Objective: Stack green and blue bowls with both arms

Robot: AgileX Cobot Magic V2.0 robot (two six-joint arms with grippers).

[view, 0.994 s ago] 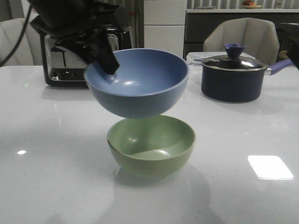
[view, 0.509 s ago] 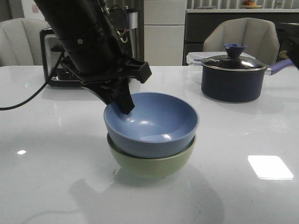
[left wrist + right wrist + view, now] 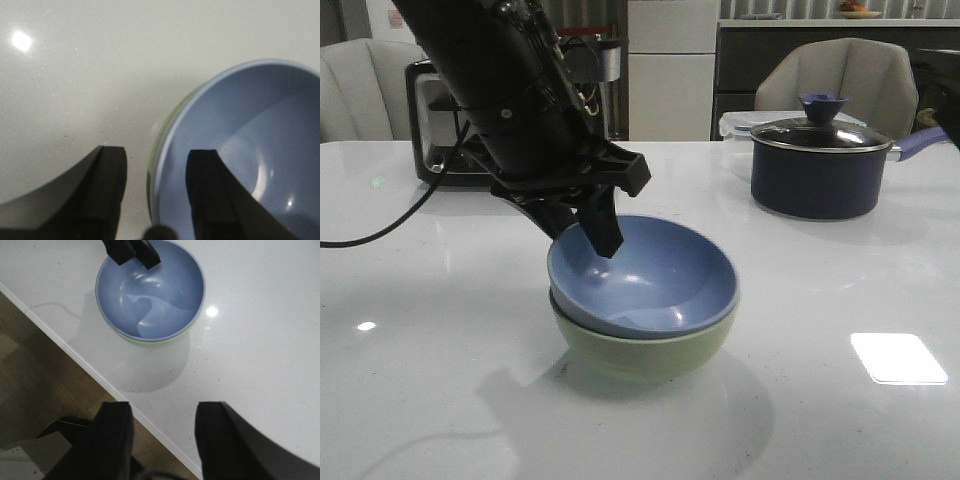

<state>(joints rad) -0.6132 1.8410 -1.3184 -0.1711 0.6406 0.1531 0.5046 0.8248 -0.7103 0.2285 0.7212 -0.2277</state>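
The dusty blue bowl (image 3: 650, 270) sits nested inside the pale green bowl (image 3: 650, 350) at the table's middle, tilted slightly. My left gripper (image 3: 582, 232) straddles the blue bowl's back-left rim, one finger inside and one outside. In the left wrist view its jaws (image 3: 157, 151) stand open, with a gap on both sides of the blue bowl's rim (image 3: 260, 130) and a sliver of the green bowl (image 3: 167, 125) below it. My right gripper (image 3: 162, 407) is open and empty, high above the table's front edge, looking down on the blue bowl (image 3: 165, 285). It is out of the front view.
A dark lidded saucepan (image 3: 820, 170) with a purple handle stands at the back right, with a clear container (image 3: 735, 122) behind it. A toaster (image 3: 435, 140) stands at the back left. A black cable (image 3: 380, 225) trails over the table's left. The table's front edge (image 3: 75, 357) shows in the right wrist view.
The left arm lowered the blue bowl from above the green bowl down into it. The bowl has settled deeper and the left jaws have opened off its rim.
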